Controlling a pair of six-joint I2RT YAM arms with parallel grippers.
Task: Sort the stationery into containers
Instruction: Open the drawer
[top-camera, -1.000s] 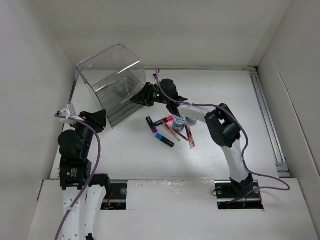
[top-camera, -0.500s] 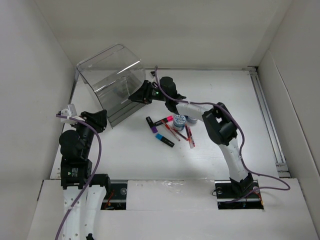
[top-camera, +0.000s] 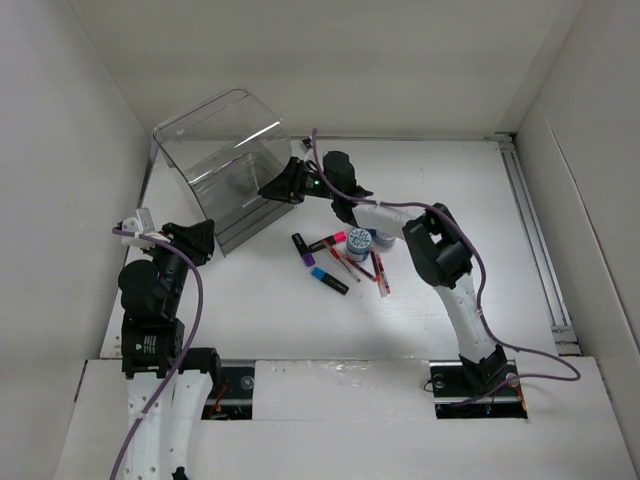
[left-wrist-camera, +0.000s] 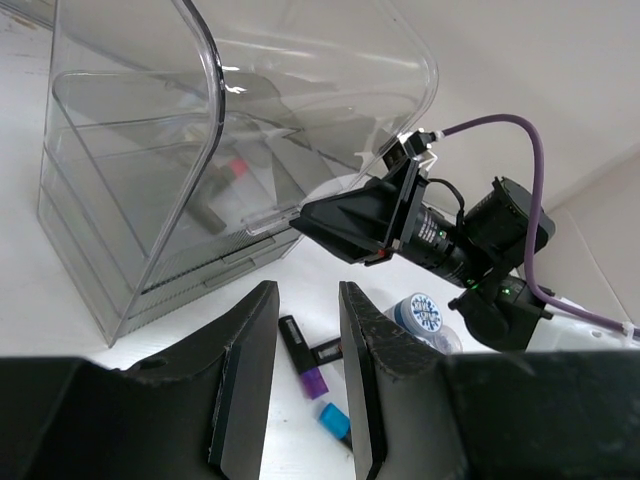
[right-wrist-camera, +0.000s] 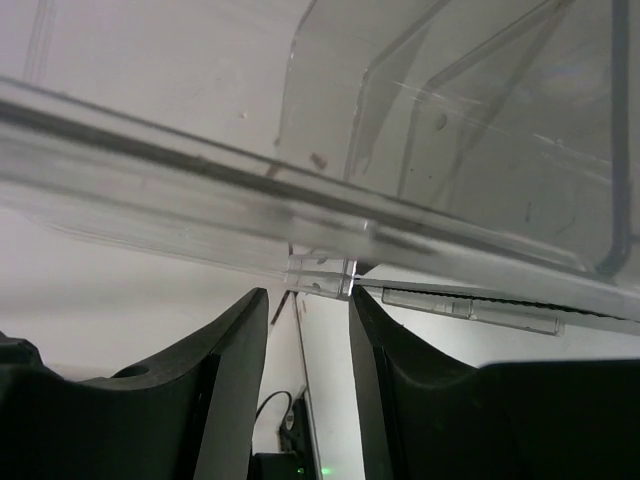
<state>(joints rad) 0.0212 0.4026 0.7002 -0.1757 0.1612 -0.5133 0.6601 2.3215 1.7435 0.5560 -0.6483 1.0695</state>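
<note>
top view: right fingers (top-camera: 281, 187) were at the front of the clear organizer (top-camera: 215, 150); markers and pens (top-camera: 340, 258) lay near on the bench (top-camera: 450, 180). left wrist: left fingers (left-wrist-camera: 245, 380) stood apart, empty. right wrist: lid tab (right-wrist-camera: 320, 275) sat between the fingers; if clamped, i could not tell. lid opening seemed in hand; next, raise it.

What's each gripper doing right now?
Left gripper: open, empty.
Right gripper: open, fingertips at the lid tab of the organizer, no clamp visible.

Top camera looked down from behind; left wrist faced the organizer (left-wrist-camera: 120, 200) from aside; right wrist viewed it close up.
</note>
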